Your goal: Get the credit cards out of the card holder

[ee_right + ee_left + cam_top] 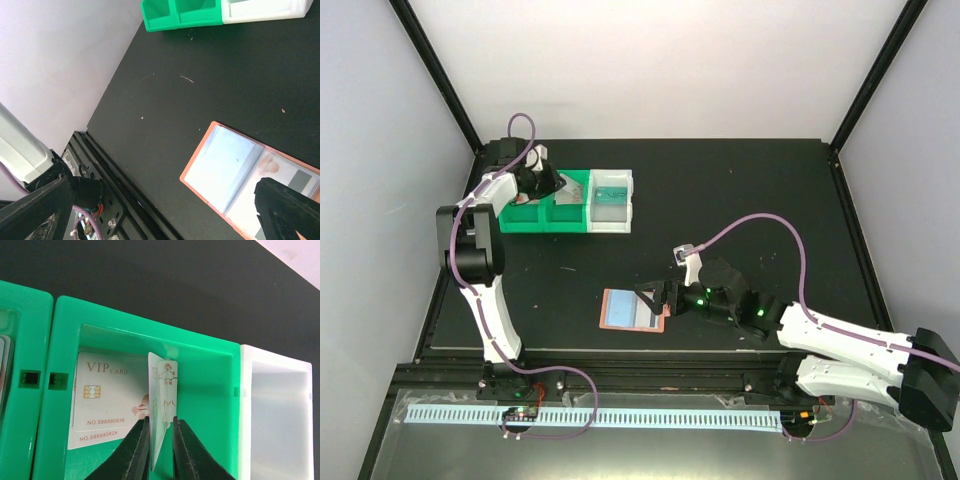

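Observation:
The salmon-pink card holder (pixel 632 308) lies open on the black table, its light-blue pocket (pixel 235 165) facing up, and a greyish card (pixel 300 179) shows in its right half. My right gripper (pixel 665 298) hangs over that right end with its jaws wide open (pixel 162 185) and nothing between them. My left gripper (pixel 542 182) is above the green bin (pixel 150 327). A pale credit card (pixel 165 390) stands on edge between its narrowly parted fingers (pixel 161 419); there is a gap at the right finger. A white VIP card (pixel 107 395) leans upright in the same compartment, in front of another card (pixel 85 437).
A white bin (pixel 612 200) adjoins the green one on the right and has a teal card in it (pixel 612 188). The green bin's left compartment (pixel 15 365) shows a card edge. The table's metal front rail (pixel 115 200) runs close to the holder.

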`<state>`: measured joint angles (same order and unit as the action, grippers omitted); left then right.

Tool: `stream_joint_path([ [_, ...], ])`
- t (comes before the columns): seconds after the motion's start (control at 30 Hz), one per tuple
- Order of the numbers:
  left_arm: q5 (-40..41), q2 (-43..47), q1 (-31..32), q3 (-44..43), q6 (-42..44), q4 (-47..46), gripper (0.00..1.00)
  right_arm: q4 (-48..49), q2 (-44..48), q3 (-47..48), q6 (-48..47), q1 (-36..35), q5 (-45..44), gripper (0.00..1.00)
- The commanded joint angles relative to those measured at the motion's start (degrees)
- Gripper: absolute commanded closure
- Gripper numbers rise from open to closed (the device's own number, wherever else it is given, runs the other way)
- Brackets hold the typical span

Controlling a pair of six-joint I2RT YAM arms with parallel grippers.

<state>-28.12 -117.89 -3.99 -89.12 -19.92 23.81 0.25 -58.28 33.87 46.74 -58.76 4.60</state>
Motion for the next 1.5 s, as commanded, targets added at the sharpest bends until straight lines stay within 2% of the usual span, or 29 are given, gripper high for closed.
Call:
stream_joint_path([
  [0.0, 1.1, -0.9, 0.3, -2.6, 0.9, 0.6, 0.83, -1.5, -1.0, 2.3, -0.6, 0.1, -1.9, 0.00],
  [0.17, 1.9, -0.6, 0.3, -2.8, 1.0, 0.8, 0.79, -3.3, -1.7, 3.3, -0.8, 0.1, -2.4, 0.00],
  [0.43, 3.3, 0.0, 0.3, -3.5, 0.8, 1.3, 0.65, -3.9, -1.6, 3.5, -0.5, 0.2, -2.6, 0.00],
  [0.73, 7.3, 2.6, 0.2, -2.9, -0.7, 2.7, 0.39, -4.0, -1.3, 3.6, -1.3, 0.1, -0.6, 0.00],
  [0.93, 6.1, 4.7, 0.2, -2.1, -1.5, 3.6, 0.26, -7.7, -0.6, 4.1, -1.1, 0.2, -2.0, 0.00],
  [1.13, 8.0, 8.9, 0.3, 0.1, -1.0, 5.2, 0.11, -7.2, 1.5, 1.9, -0.8, 0.1, -0.3, 0.00],
  [1.2, 7.3, 10.8, 0.3, 1.3, -1.1, 5.1, 0.02, -8.5, 1.7, 1.8, 0.0, 0.2, -1.3, 0.00],
  [1.47, 4.0, 21.1, 0.4, 8.5, -0.8, 8.0, 0.01, -9.3, 2.7, 0.6, 0.7, 0.2, 0.3, 0.00],
])
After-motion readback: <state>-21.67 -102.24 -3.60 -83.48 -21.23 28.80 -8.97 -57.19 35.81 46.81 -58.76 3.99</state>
